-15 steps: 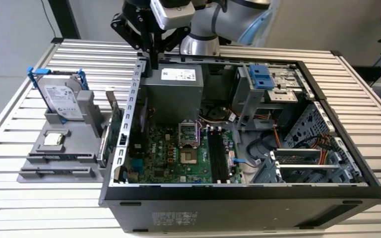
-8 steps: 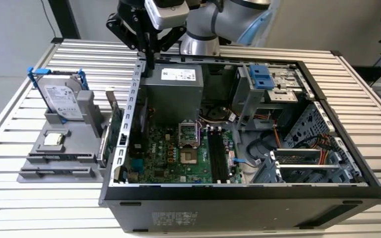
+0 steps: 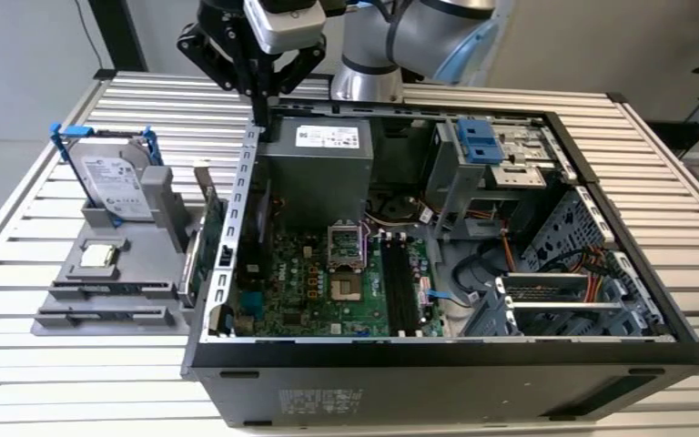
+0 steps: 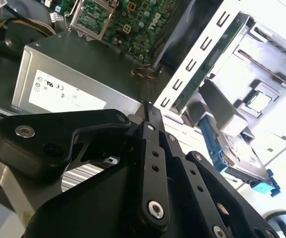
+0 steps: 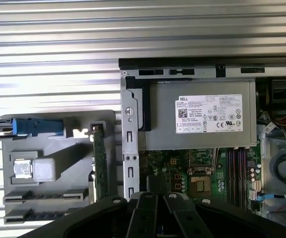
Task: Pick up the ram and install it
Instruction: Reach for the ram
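1. Black two-finger gripper [image 3: 259, 111] hangs over the open black computer case's [image 3: 447, 350] rear wall, fingers pressed together and apparently empty.
2. Long, thin dark green-black ram [image 3: 105, 290] seems to be slotted in the grey holder [image 3: 143, 246] outside the case — well apart from the gripper, long axis crosswise to the case's side wall.

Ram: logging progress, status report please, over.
Gripper shut, nothing held, above case edge by power supply. Ram apparently the dark strip seated in grey fixture, untouched. Motherboard slots unobstructed.
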You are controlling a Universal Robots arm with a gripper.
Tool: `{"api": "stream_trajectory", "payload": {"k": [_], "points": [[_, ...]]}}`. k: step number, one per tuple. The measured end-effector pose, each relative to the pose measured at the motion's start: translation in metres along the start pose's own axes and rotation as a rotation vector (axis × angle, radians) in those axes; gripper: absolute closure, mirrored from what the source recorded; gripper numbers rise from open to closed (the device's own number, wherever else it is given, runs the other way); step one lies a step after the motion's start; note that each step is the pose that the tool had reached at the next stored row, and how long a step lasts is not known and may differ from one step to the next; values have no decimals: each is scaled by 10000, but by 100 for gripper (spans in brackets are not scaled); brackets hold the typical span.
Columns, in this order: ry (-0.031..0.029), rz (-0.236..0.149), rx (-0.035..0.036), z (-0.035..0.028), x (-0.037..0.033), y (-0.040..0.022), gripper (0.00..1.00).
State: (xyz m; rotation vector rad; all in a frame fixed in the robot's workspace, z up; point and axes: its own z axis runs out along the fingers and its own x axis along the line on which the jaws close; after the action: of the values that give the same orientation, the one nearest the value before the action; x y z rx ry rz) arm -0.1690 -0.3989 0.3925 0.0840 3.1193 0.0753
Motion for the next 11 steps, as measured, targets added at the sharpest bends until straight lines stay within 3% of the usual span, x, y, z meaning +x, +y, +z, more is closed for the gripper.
{"api": "stream_trajectory", "payload": {"k": [11], "points": [[6,-121,-2,-4,197,-10,100]]}}
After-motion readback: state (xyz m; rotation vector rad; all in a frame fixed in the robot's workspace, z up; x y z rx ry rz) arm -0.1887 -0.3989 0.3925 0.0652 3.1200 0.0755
